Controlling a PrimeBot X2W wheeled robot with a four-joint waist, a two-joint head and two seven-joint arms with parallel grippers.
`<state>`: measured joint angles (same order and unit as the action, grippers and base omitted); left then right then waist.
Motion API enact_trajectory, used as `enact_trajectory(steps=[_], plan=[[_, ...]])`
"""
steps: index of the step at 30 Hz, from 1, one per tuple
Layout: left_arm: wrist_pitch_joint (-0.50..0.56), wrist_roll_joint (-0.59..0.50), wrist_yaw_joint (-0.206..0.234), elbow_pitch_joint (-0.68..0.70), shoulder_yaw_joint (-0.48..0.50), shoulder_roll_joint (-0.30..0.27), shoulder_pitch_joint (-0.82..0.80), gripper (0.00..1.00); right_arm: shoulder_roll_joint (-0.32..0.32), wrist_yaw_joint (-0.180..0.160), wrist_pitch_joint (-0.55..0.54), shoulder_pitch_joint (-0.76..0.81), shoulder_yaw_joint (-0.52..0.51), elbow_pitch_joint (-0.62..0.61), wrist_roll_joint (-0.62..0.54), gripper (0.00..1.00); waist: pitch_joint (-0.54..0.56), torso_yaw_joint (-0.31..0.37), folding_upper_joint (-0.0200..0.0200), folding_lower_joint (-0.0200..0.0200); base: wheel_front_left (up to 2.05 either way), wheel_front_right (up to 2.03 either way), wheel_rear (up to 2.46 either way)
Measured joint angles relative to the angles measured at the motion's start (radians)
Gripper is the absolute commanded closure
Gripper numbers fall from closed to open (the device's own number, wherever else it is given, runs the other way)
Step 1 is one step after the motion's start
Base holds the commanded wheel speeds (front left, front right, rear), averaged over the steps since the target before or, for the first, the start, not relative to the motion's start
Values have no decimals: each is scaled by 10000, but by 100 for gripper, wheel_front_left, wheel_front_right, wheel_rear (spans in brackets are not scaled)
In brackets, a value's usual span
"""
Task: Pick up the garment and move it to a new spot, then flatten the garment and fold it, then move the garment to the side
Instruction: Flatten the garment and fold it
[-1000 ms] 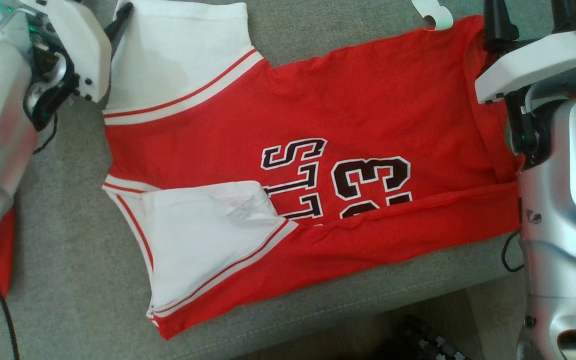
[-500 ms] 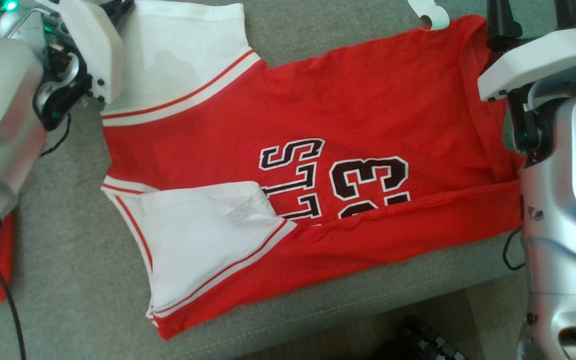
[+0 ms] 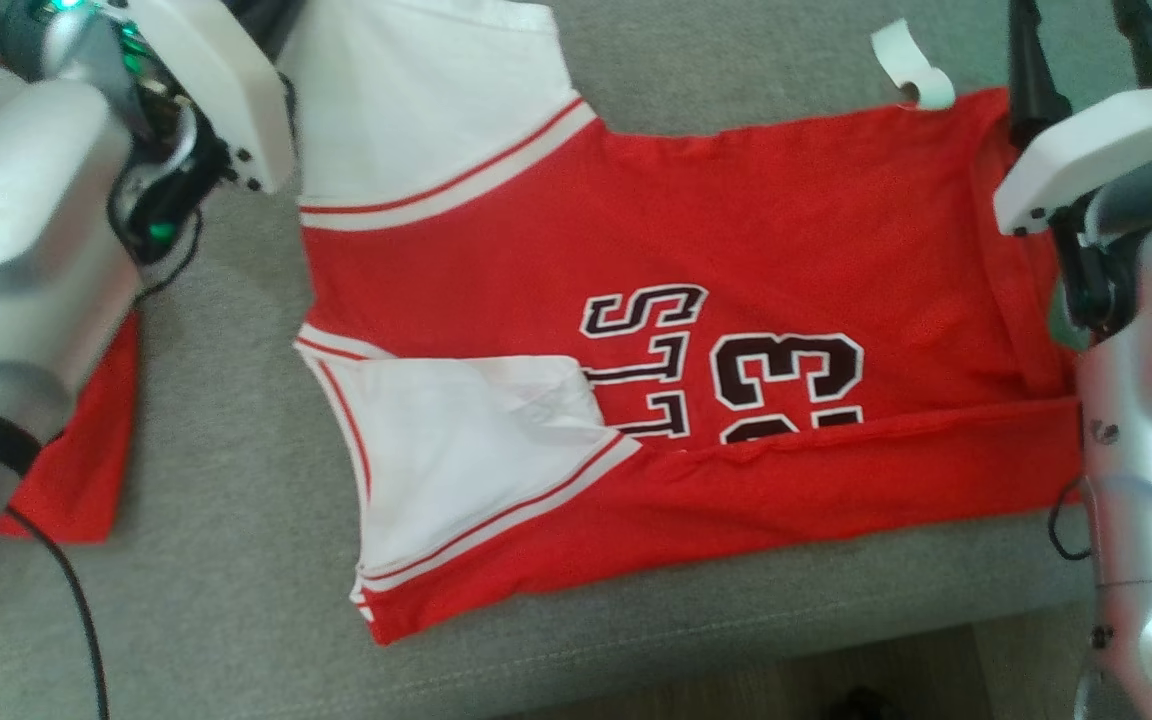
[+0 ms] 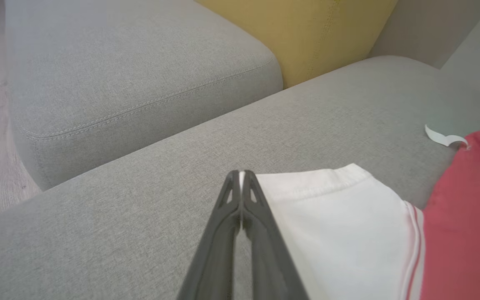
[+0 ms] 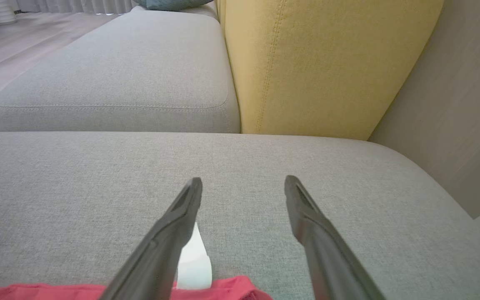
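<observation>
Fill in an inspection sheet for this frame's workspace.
Surface: grey sofa cushion.
Job's things: red-and-white jersey spread flat, near edge folded over; white tag at its far corner.
Clutter: another red cloth at left.
Tools: left tool shut on the jersey's white sleeve corner; right tool open over the tag corner.
Cables: black cable by the left arm.
Surroundings: yellow backrest, wood floor.
</observation>
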<state>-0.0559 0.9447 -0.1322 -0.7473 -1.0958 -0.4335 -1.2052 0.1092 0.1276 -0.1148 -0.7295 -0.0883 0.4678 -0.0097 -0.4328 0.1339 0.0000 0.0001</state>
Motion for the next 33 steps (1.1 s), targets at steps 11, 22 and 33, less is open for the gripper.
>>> enact_trajectory(steps=[11, 22, 33], plan=[[-259, 198, 0, 997, -245, -71, 384, 100, 723, 0, -851, -261, 372, 1569, 437, 0, 452, -602, 0, 0, 0, 0, 0], [-148, 157, 105, 1526, -437, -178, 541, 100, 1214, 0, -2042, -438, 566, 3122, 439, 0, 398, -697, 0, 0, 0, 0, 0], [-73, 155, 230, 1710, -529, -244, 548, 100, 1406, 0, -2282, -833, 428, 3850, 343, 0, 354, -733, 0, 0, 0, 0, 0]])
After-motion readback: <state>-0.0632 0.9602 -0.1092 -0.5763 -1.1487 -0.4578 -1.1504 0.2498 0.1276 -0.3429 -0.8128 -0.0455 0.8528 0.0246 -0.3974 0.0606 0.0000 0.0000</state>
